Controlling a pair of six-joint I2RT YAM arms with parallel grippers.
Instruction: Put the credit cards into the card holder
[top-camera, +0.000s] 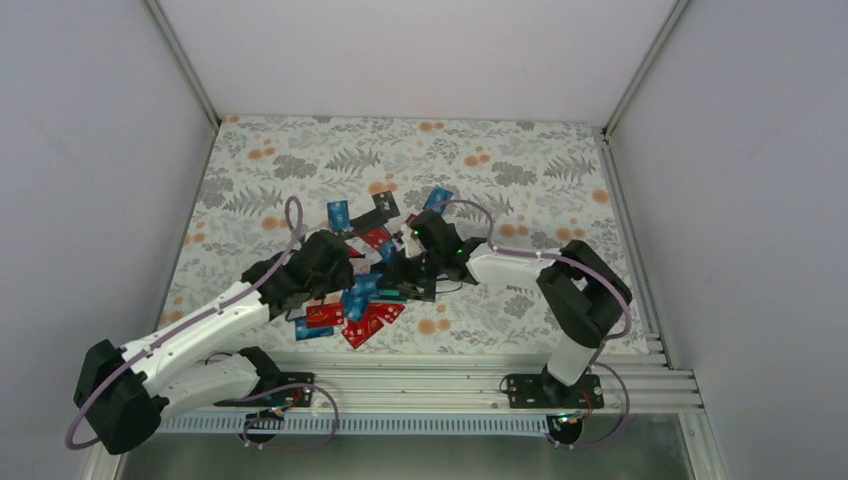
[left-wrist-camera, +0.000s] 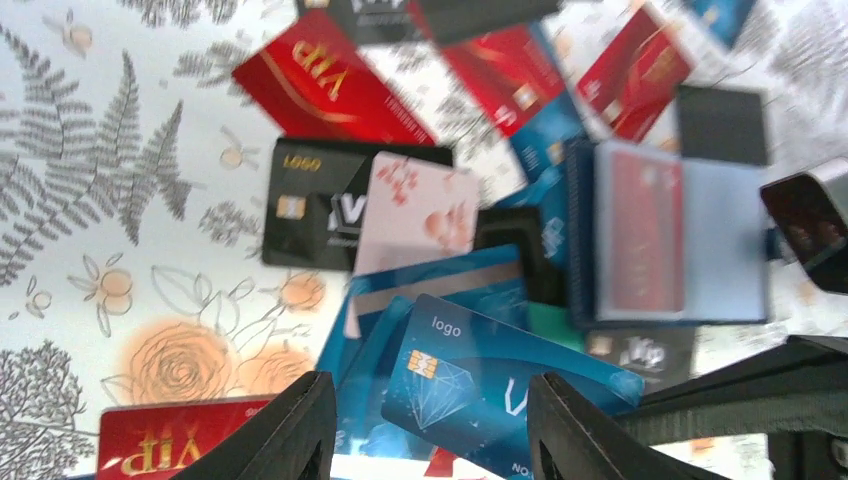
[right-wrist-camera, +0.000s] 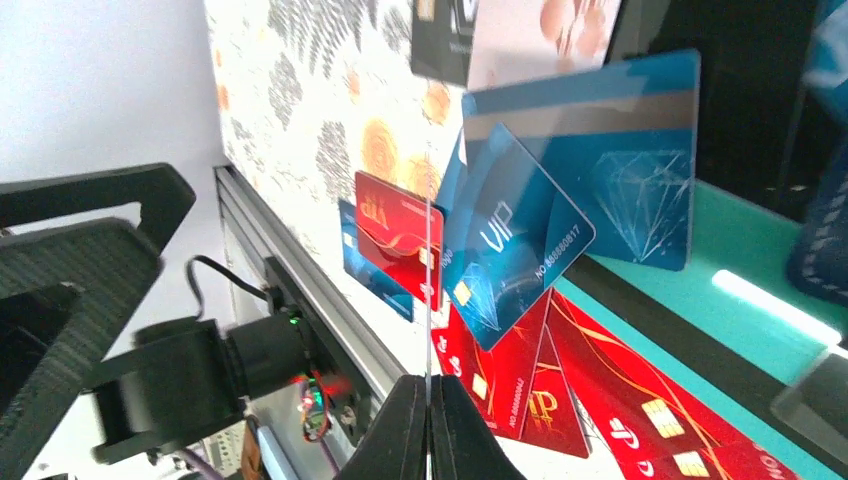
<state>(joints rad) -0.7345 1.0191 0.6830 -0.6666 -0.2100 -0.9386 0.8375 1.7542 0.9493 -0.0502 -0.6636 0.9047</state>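
Card holder (left-wrist-camera: 665, 235) lies open on the flowered tabletop (left-wrist-camera: 80, 150), at the right side of the heap, with one red card showing through a clear sleeve. Credit cards (left-wrist-camera: 470, 375) lie all around it in an overlapping scatter of red, blue and black.

The left claw (left-wrist-camera: 430, 440) hangs over a blue card with its jaws apart and nothing between them. The right claw (right-wrist-camera: 428, 425) is pressed together on a thin sheet (right-wrist-camera: 428, 290) seen edge-on. I cannot tell whether that is a sleeve of the holder or a card.

The cards overlap and look slick, so a closing left claw could catch two at once or simply push the stack. The right claw's hold is slight and may slip. Both arms work close together, so they could bump.
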